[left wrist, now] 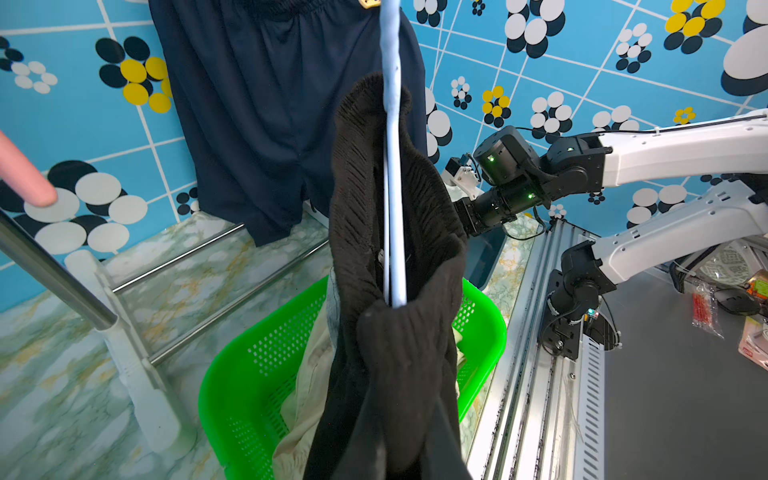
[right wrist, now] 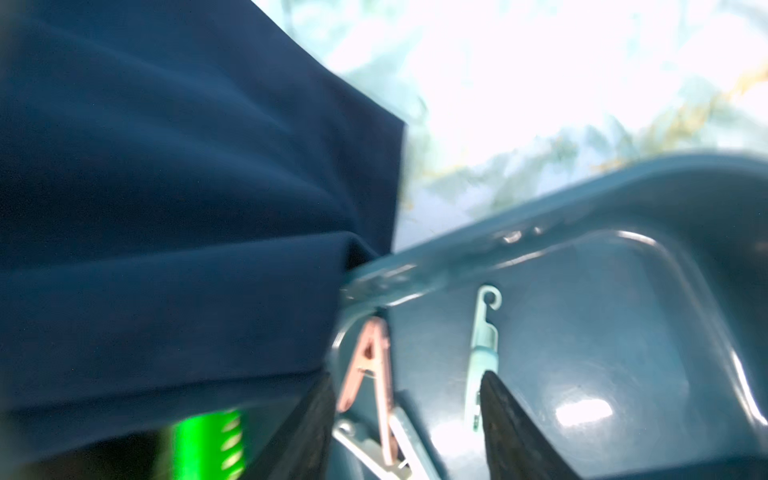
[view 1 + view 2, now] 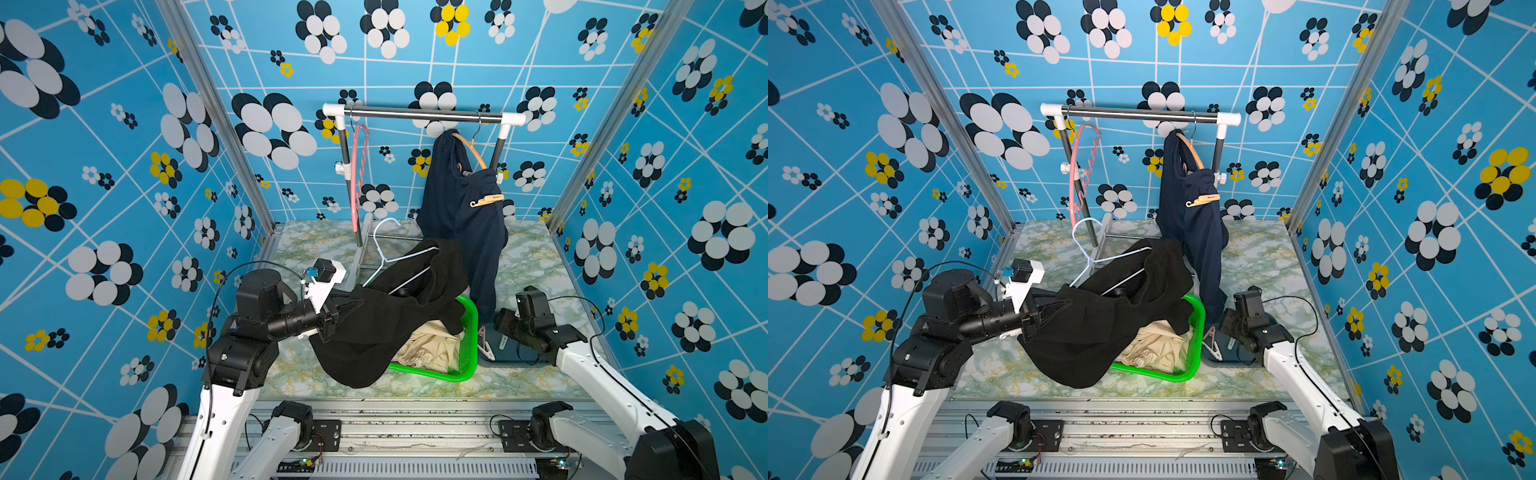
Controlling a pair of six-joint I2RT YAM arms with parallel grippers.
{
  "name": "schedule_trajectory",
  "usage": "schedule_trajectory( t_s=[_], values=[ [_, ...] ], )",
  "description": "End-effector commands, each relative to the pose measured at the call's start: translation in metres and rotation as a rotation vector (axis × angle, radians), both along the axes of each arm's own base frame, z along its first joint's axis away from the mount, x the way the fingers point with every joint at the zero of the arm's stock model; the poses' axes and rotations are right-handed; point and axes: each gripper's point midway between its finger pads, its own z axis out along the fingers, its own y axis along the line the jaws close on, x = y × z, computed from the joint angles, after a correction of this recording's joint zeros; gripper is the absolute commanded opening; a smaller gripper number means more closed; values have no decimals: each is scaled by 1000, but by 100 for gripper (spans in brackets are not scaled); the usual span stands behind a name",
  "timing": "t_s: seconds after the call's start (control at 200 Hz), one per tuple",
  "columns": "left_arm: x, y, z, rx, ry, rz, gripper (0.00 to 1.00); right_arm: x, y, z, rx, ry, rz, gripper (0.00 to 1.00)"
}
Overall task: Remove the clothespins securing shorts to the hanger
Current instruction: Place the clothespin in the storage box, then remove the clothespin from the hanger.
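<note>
Clothespin (image 3: pixel 487 201), tan, pins the navy shorts (image 3: pixel 453 216) to the wooden hanger (image 3: pixel 471 147) in both top views. It lies near level, above and behind the right gripper (image 3: pixel 505 330), the nearer one. The left gripper (image 3: pixel 330 322) is clamped on the black shorts (image 3: pixel 374 332). In the left wrist view, those shorts drape the white hanger (image 1: pixel 392 166). In the right wrist view, the jaws stand half apart, holding nothing, over a mint clothespin (image 2: pixel 482 353) in the tray (image 2: pixel 623 199).

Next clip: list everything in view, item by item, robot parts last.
rack: one, steel, at back
pink hanger: one, bare, on rack
wooden hanger: one, tan, on rack
navy shorts: one, hung on wooden hanger
tan clothespin: one, clipped to navy shorts
white hanger: one, inside black shorts' waistband
black shorts: one, partly over basket
basket: one, green, centre
beige shorts: one, in basket
tray: one, dark teal, beside basket
loose clothespins: three, mint, pink, white, in tray
left gripper: shut on black shorts
right gripper: open, over tray
</note>
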Motion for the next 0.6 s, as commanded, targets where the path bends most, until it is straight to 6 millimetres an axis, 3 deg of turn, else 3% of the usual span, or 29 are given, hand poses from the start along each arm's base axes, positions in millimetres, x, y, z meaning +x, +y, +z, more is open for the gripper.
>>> schedule_trajectory(
  t_s=[0.0, 0.305, 0.44, 0.595],
  values=[
    [5, -5, 46, -1, -195, -23, 0, -1, 12, 44, 29, -89, 74, 51],
    [40, -30, 78, 86, -366, -104, 0, -11, 62, 149, 17, -315, 296, 49],
    [59, -39, 80, 123, -385, -159, 0, -23, 85, 193, 41, -416, 398, 49],
    [71, -48, 66, 130, -326, -199, 0, -38, 111, 240, 68, -539, 505, 49]
  ],
)
